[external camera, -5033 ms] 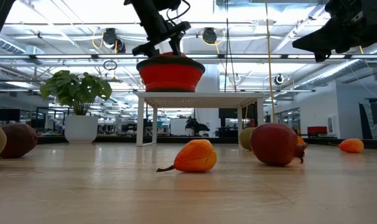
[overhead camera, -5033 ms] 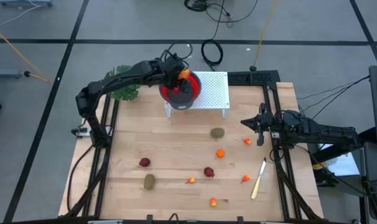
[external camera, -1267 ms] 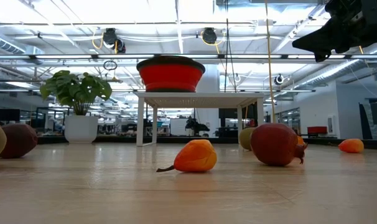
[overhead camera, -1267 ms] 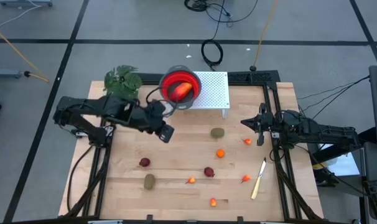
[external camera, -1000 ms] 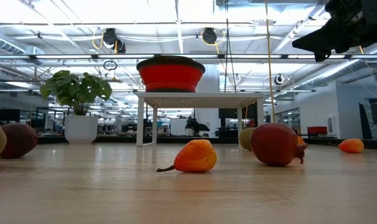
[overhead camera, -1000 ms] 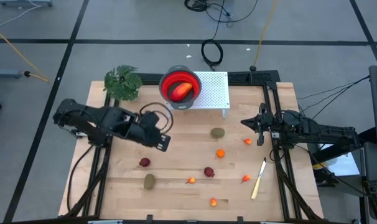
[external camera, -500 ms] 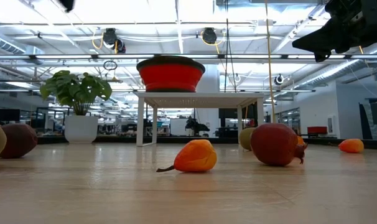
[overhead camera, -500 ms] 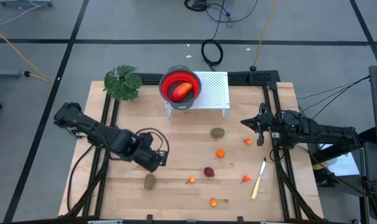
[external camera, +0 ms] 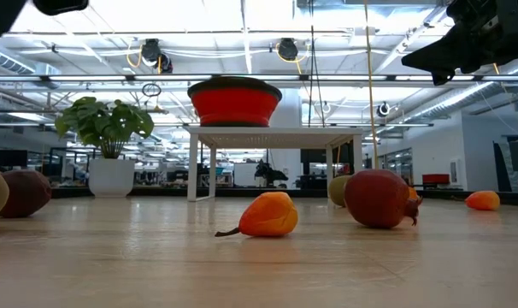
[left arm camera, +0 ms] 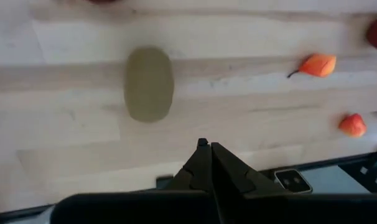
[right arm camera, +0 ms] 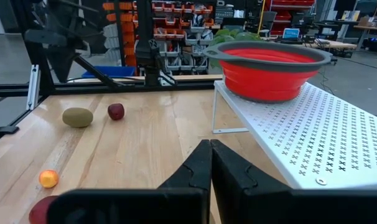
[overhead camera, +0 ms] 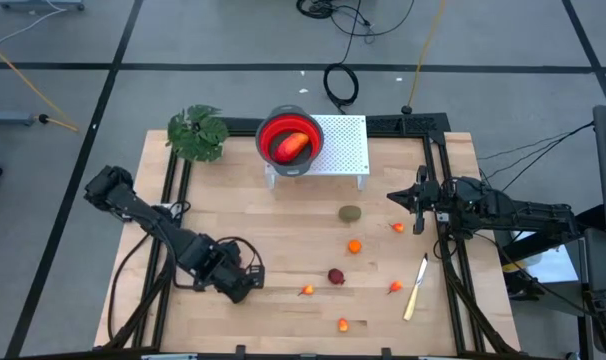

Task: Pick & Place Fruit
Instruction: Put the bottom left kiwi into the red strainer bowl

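From above, one long red-orange fruit lies in the red bowl; seven pieces show loose on the desk in front of it, so most of the job is left. The left gripper hangs low, well in front of the bowl; the right gripper waits to the bowl's right. The low view shows fruit before the bowl. In the left wrist view, closed, empty fingers point at an olive fruit. The right wrist view shows closed fingers too.
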